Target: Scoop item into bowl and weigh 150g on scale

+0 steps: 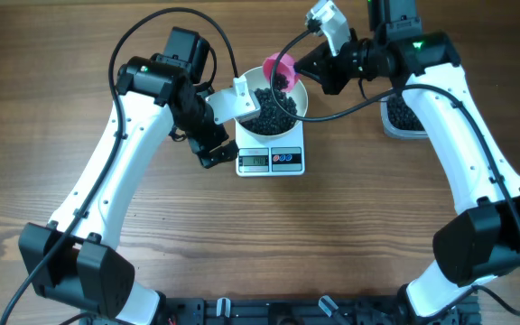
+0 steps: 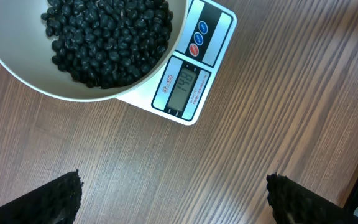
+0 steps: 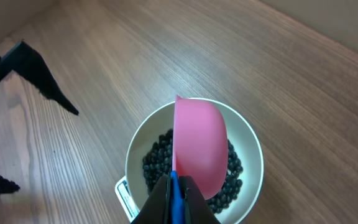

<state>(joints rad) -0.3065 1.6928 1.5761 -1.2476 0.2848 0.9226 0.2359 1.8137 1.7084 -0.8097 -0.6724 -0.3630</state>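
The white bowl (image 1: 303, 101) stands on the small white scale (image 1: 272, 161), holding a heap of black beans (image 1: 273, 110). My right gripper (image 1: 319, 68) is shut on the blue handle of a pink scoop (image 1: 279, 70), which is tipped on its side over the bowl's far rim. From the right wrist view the scoop (image 3: 197, 143) hangs above the beans (image 3: 157, 162), the gripper (image 3: 178, 186) clamped on its handle. My left gripper (image 1: 217, 152) stands open just left of the scale. In its wrist view the gripper (image 2: 174, 199) holds nothing; the bowl (image 2: 17, 62) and scale (image 2: 188, 84) lie ahead.
A clear tub (image 1: 404, 116) with more black beans sits at the right, partly under the right arm. Bare wooden tabletop (image 1: 269, 235) stretches in front of the scale.
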